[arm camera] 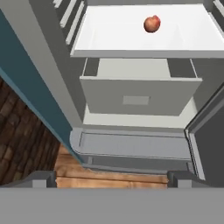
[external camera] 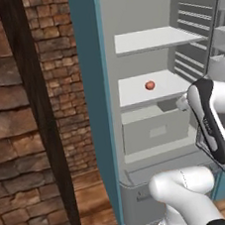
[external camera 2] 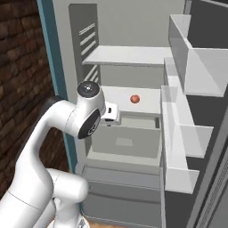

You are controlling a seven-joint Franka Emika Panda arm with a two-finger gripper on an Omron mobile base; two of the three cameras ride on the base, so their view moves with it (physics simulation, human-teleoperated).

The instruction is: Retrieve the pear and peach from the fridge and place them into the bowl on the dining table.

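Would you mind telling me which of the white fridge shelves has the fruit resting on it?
The lower shelf, directly above the drawer, holds the peach. The upper shelf carries no fruit.

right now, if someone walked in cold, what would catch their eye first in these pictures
The open fridge would catch the eye first, its white shelves nearly bare. One small orange-red peach sits alone on the middle shelf, above a pale drawer. The white robot arm rises in front of the fridge, its fingers spread open and holding nothing, short of the fruit.
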